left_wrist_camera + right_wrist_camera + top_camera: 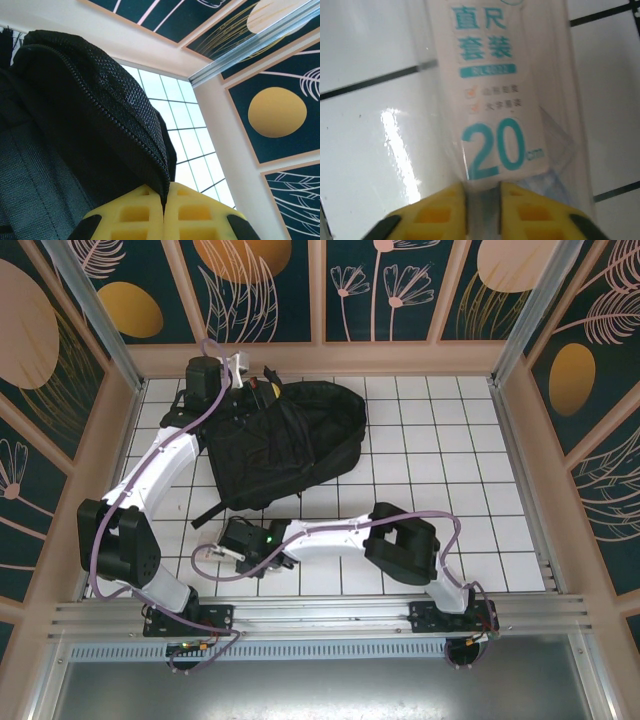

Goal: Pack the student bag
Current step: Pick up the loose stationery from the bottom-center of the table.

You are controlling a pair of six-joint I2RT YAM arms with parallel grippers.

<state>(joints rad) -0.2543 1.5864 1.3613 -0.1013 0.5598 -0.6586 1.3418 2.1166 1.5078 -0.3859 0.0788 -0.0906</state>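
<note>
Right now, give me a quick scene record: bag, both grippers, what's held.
student bag: lying on white tiled table, left of centre
left gripper: shut on the student bag's zippered edge
right gripper: shut on ruler pack, near side of bag
ruler pack: clear sleeve, label reads 20 cm
packed: ruler pack not yet in bag

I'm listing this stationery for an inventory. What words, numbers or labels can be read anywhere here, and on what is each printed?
"直尺套装": teal characters at the top of the white card inside the clear ruler pack.
"20cm": large teal print lower on the same card.
Teal band under the title: a short code, too blurred to read.
Two ticked lines of small characters: too blurred to read.
Student bag: no readable text.
</note>
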